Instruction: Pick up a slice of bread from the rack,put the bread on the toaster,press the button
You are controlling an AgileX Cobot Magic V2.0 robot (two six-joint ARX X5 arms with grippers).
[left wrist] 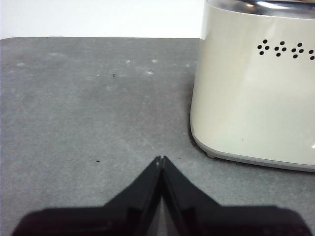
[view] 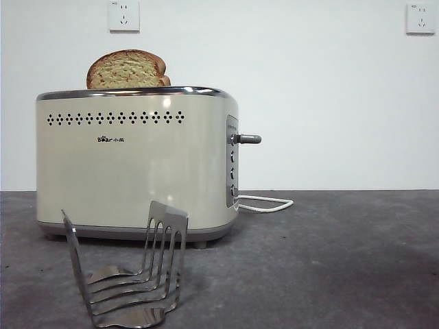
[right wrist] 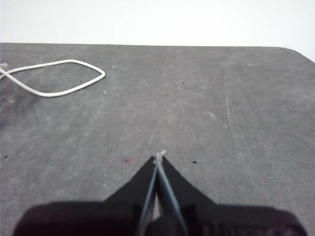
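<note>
Left tool (left wrist: 161,158) jaws pressed together, tips meeting, nothing between them, low over the bare grey desk (left wrist: 88,108); in the left wrist view the toaster (left wrist: 251,93) corner fills the right side of the frame, near the tool but apart. Right tool (right wrist: 160,156) jaws also pressed together, holding nothing, over open desk; a loop of white cord (right wrist: 54,78) lies on the desk at upper left of the right wrist view, well apart from it. Neither tool shows in the front view. There the toaster (view: 137,171) stands left of centre; the slice of bread (view: 127,70) sits upright in its top, rounded upper part sticking out above the chrome rim at upper left. The button (view: 248,139) juts sideways from the right end panel, near its top. The rack (view: 127,281) stands on the desk at bottom left, in front of the toaster, no bread in it. Two wall sockets (view: 124,15) at the top of the frame
</note>
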